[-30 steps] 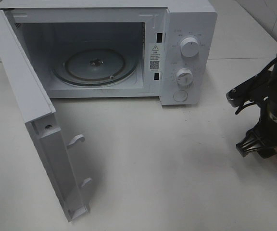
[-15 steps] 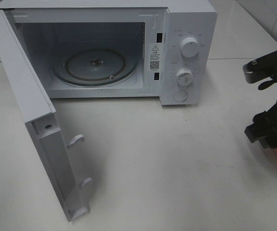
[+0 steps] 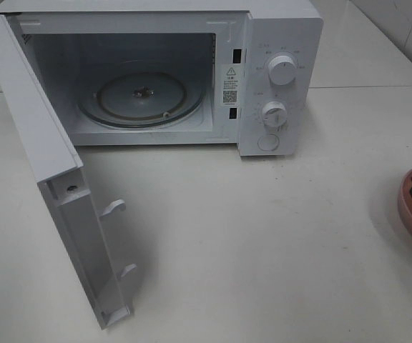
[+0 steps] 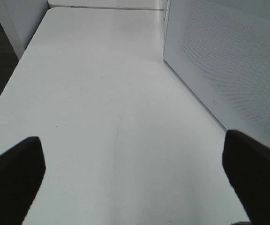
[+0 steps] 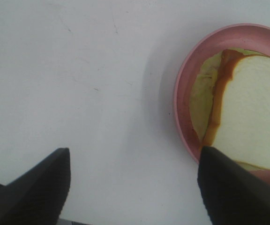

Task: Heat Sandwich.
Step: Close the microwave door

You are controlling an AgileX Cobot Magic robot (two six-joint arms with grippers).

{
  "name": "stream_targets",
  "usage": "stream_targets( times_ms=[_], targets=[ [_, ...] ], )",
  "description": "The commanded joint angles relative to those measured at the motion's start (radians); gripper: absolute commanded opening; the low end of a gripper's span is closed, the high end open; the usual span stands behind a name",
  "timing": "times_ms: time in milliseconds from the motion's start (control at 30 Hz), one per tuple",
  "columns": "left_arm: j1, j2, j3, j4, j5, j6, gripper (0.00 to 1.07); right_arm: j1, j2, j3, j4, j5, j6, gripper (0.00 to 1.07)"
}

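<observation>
Exterior high: microwave [image 3: 156, 71] door open, turntable [image 3: 140, 96] bare, pink plate [image 3: 411, 214] at far right table edge. Left wrist: left gripper [image 4: 132, 171] spread wide, nothing held. Right wrist: right gripper [image 5: 134, 180] spread, empty, over plate rim; sandwich [image 5: 250, 110] on plate. Step: approaching plate; next needs a rim grasp

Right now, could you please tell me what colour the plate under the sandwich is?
Pink. The plate shows best in the right wrist view, holding the sandwich.
</observation>
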Motion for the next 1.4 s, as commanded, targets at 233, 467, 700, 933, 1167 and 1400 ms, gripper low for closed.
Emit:
stream_targets(
  times_ms=[233,467,700,933,1167,1400],
  targets=[
    [0.000,-0.018,0.002,-0.003,-0.009,0.007,0.98,-0.002,-0.188,0.000,0.061,0.112,-0.075,0.74],
    [0.000,-0.018,0.002,-0.003,-0.009,0.007,0.98,-0.002,-0.322,0.001,0.083,0.177,-0.114,0.74],
    [0.000,-0.018,0.002,-0.003,-0.009,0.007,0.98,-0.002,-0.427,0.015,0.083,0.211,-0.115,0.74],
    [0.000,-0.018,0.002,-0.003,-0.009,0.007,0.98,-0.004,-0.611,0.108,0.083,0.155,-0.117,0.74],
    [0.000,-0.018,0.002,-0.003,-0.009,0.007,0.98,-0.006,-0.773,0.223,0.082,0.084,-0.117,0.74],
    [0.000,-0.018,0.002,-0.003,-0.009,0.007,0.98,-0.109,-0.838,0.240,0.083,0.103,-0.128,0.74]
  ],
)
